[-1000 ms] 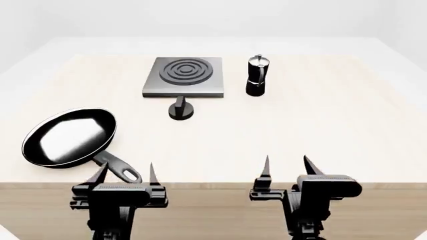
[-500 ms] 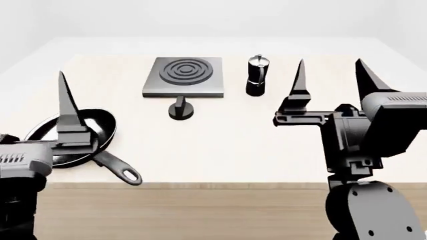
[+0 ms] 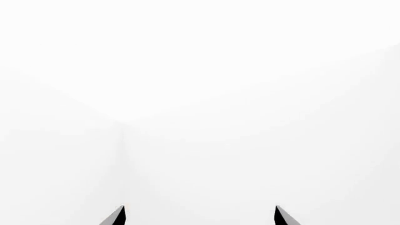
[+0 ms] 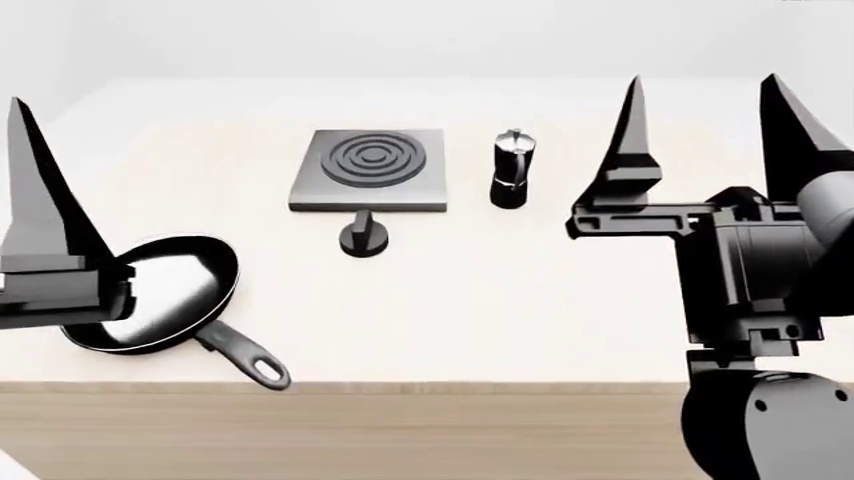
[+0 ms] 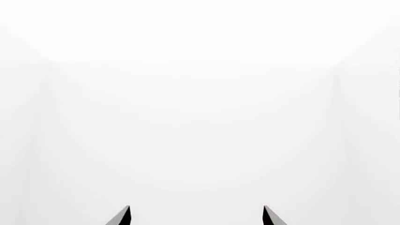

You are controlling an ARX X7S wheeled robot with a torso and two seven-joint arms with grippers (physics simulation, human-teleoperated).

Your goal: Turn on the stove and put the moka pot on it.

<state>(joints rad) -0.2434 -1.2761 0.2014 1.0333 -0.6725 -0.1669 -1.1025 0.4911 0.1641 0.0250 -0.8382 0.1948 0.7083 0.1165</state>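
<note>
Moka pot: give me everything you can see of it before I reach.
The moka pot is small, tall and black with a shiny silver lid, a little top knob and a curved handle on its right side. It stands upright on the pale wooden table, just right of the stove and apart from it, not on the burner. Nothing touches it; the right gripper is raised nearer the camera, open. Neither wrist view shows it.

A bare simulated kitchen test scene — blank white walls (image 4: 400,40), one pale wooden tabletop (image 4: 534,300) carrying a flat grey metal burner slab (image 4: 368,170) and black frying pan (image 4: 154,295).
</note>
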